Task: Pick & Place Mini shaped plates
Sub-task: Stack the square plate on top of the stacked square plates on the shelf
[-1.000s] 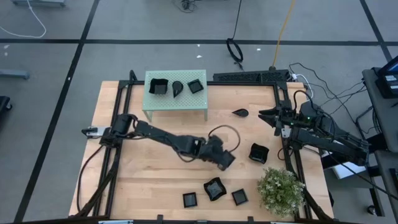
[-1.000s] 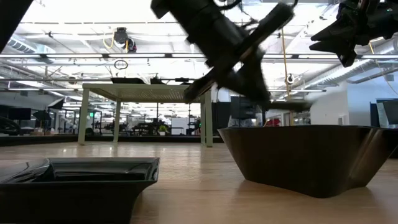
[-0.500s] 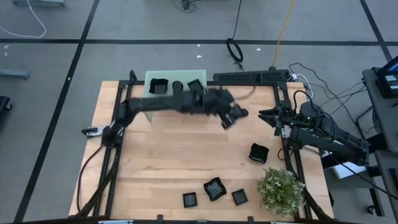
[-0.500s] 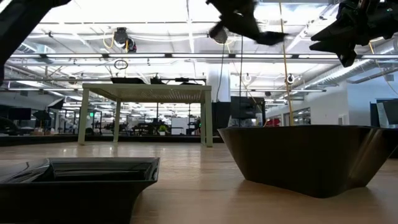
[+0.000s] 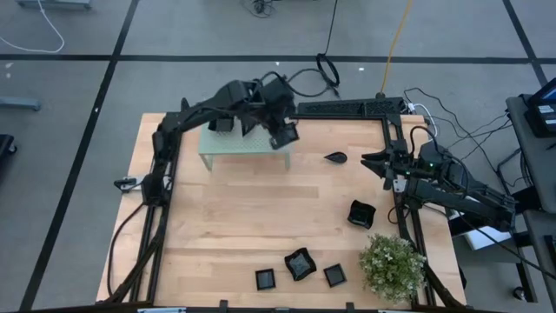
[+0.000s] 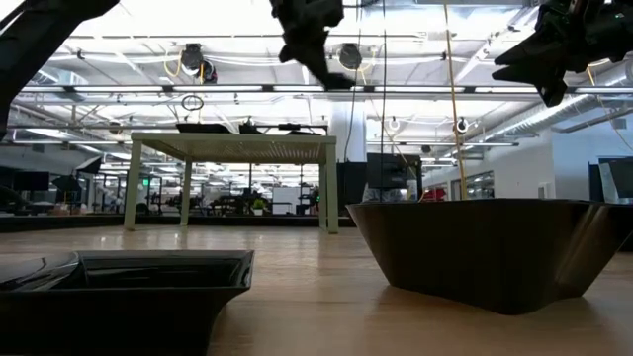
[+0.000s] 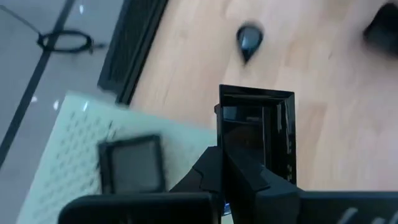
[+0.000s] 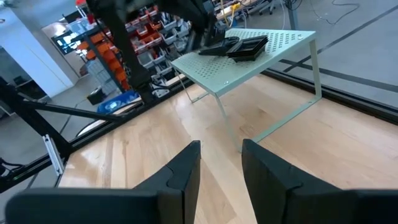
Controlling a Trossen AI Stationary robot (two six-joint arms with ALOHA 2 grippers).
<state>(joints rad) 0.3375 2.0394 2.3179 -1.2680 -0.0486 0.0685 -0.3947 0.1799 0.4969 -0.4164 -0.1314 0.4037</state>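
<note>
— Plate [image 7: 256,140], the square black one, where is it?
— Left gripper [image 5: 285,135] is clamped tight on it, up over the green platform [image 5: 228,143], at about twelve o'clock on the table [image 5: 226,217].
— And the right gripper [image 5: 372,162]?
— It waits at three o'clock, fingers apart, holding nothing.

A pale green metal platform [image 5: 246,142] carries a regular pattern of small round perforations across its top. The mini shaped plates, such as the small teardrop dish [image 5: 336,157] and the wavy-rimmed square dish [image 5: 360,214], are glossy black. The flat wooden tabletop [image 5: 252,217] is light tan with faint plank lines. A bushy potted plant [image 5: 393,266] is speckled green and cream.
</note>
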